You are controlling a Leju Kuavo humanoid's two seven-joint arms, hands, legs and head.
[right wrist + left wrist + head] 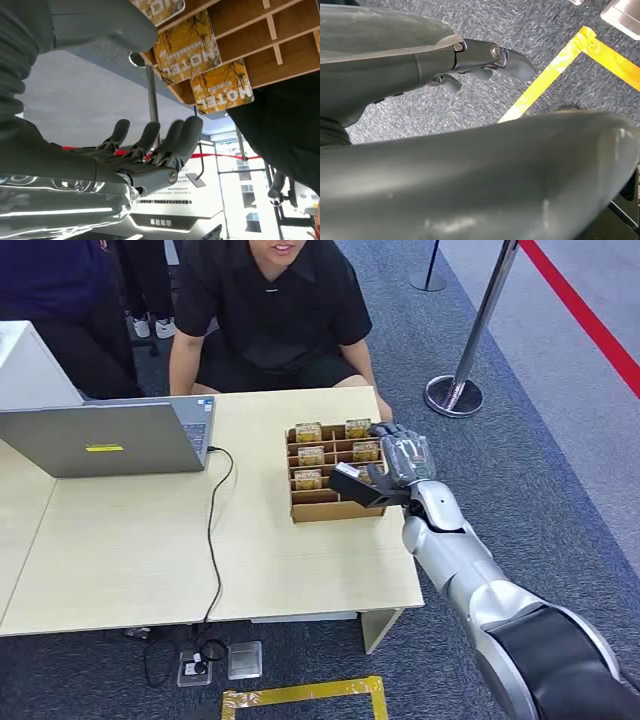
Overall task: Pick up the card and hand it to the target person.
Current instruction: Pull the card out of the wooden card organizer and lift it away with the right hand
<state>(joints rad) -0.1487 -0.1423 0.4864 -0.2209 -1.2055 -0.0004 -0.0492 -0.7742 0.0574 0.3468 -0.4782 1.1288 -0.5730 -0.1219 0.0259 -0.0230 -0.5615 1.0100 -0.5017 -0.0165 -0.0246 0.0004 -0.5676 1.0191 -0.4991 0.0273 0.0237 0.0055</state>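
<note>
reaching over the near right corner of the cardboard tray [332, 510], the right hand [400, 465] hovers with fingers [177, 137] spread and nothing held, apparently lining up a grab. yellow cards [308, 455] stand upright in the tray's slots, edges up for pinching; each is glossy, round-cornered, printed "motel". the person [275, 310] sits just beyond the table [151, 540]. the left hand [486, 62] hangs empty above the floor, fingers loosely apart.

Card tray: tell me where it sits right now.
In the head view the card tray sits on the table's right end, in front of the seated person, with the right hand at its right edge.
</note>
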